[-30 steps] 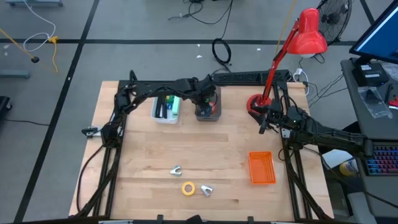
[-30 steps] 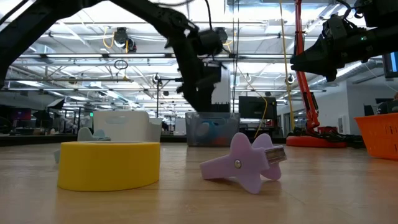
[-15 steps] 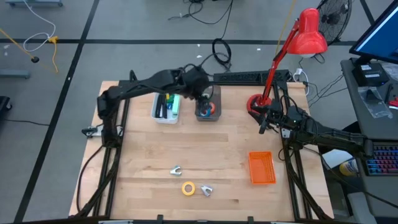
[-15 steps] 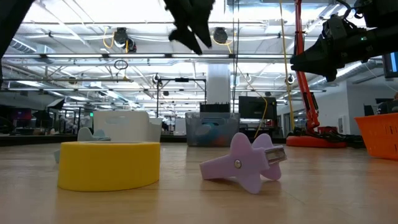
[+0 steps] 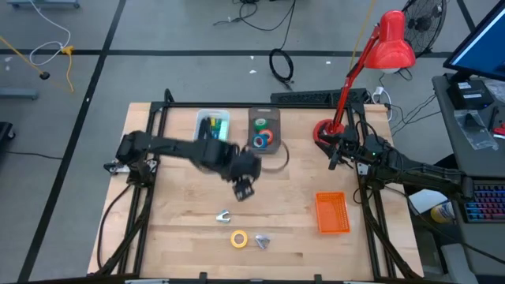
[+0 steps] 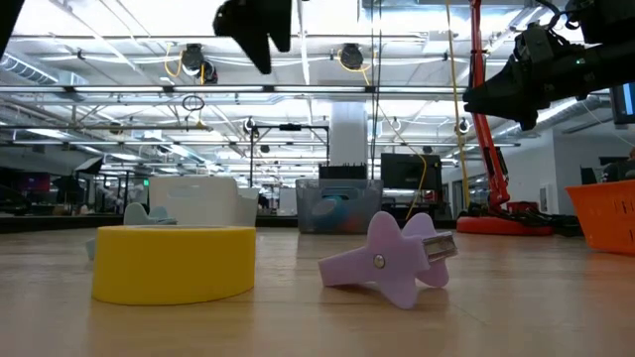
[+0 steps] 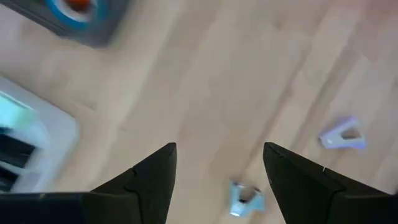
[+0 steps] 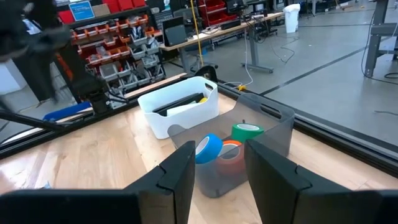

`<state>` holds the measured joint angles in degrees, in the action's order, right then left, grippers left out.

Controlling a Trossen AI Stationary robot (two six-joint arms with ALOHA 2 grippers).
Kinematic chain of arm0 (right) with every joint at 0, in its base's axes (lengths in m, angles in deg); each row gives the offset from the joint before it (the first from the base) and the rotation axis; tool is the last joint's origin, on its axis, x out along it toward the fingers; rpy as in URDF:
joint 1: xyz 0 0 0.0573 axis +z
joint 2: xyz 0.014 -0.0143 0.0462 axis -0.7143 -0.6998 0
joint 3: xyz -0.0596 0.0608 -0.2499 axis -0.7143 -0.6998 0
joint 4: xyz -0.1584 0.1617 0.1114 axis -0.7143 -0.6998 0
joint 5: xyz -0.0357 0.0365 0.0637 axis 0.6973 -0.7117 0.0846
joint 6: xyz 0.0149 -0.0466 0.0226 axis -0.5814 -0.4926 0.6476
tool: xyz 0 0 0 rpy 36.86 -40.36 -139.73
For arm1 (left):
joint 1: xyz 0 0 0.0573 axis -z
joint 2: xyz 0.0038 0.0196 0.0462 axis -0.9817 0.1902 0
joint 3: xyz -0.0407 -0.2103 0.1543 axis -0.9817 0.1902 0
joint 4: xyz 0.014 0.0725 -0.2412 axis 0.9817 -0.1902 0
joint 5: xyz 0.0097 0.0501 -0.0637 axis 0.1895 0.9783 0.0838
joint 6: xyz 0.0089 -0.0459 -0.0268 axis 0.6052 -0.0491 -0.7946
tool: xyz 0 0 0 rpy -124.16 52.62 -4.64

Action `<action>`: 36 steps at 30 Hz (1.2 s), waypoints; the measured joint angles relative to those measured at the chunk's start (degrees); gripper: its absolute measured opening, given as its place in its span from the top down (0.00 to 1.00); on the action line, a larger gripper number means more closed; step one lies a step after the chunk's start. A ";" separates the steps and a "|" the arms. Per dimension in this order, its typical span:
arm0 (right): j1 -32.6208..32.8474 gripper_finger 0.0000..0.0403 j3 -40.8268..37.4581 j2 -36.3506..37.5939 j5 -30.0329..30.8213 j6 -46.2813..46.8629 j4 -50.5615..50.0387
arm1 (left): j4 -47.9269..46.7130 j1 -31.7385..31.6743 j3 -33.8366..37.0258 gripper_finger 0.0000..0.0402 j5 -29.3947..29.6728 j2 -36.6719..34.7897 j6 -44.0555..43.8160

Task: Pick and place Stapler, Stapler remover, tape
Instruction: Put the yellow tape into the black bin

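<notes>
L gripper point(image 5: 244, 189) is hanging open and empty above the table, w/ the yellow tape point(image 5: 238, 238) lying nearer the front edge. It's needing to drop straight over the roll, clear of the 2 removers point(image 5: 223, 215) beside it. R gripper point(image 5: 334, 160) is waiting by the lamp base point(image 5: 324, 130), part open, holding nothing.

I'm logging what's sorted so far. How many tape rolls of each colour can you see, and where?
Blue tape roll, in the grey bin: 1
Green tape roll, in the bin: 1
Orange tape roll, in the bin: 1
Yellow tape roll, on the table: 1
Total: 4
</notes>
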<state>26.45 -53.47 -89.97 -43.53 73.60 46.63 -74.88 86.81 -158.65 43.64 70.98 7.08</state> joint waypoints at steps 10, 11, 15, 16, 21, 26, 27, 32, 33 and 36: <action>0.00 0.68 0.00 0.02 0.00 0.00 0.00 | 14.84 10.73 14.79 0.39 1.26 -0.09 -6.96; 0.00 0.68 0.00 0.02 0.00 0.00 0.00 | 16.50 11.35 16.21 0.39 1.67 -0.09 -6.04; 0.00 0.68 0.00 0.02 0.00 0.00 0.00 | 22.84 13.25 21.68 0.39 2.45 -0.09 -0.63; 0.00 0.68 0.00 0.02 0.00 0.00 0.01 | 24.37 13.51 23.12 0.39 2.13 -0.09 0.69; 0.00 0.68 0.00 0.02 0.00 0.37 0.01 | 34.15 14.70 28.46 0.39 -1.37 -0.09 4.77; 0.00 0.68 0.00 0.02 0.00 0.42 0.00 | 37.89 16.43 29.48 0.39 -0.75 0.97 9.27; 0.00 0.68 0.00 0.02 0.00 0.42 0.02 | 37.71 16.77 29.48 0.39 -0.74 1.43 10.03; -0.02 0.68 0.00 0.00 0.00 0.43 -0.05 | 40.15 17.86 29.48 0.39 -2.68 4.78 13.15; -0.02 0.68 0.00 -0.01 0.00 0.43 -0.28 | 40.70 17.87 29.48 0.39 -3.09 5.36 13.50; 0.02 0.68 -0.02 -0.18 0.00 0.44 -0.44 | 40.25 17.87 29.48 0.39 -3.97 7.28 12.74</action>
<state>26.47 -53.49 -90.15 -43.53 74.04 46.19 -34.63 104.68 -129.17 39.67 78.27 19.82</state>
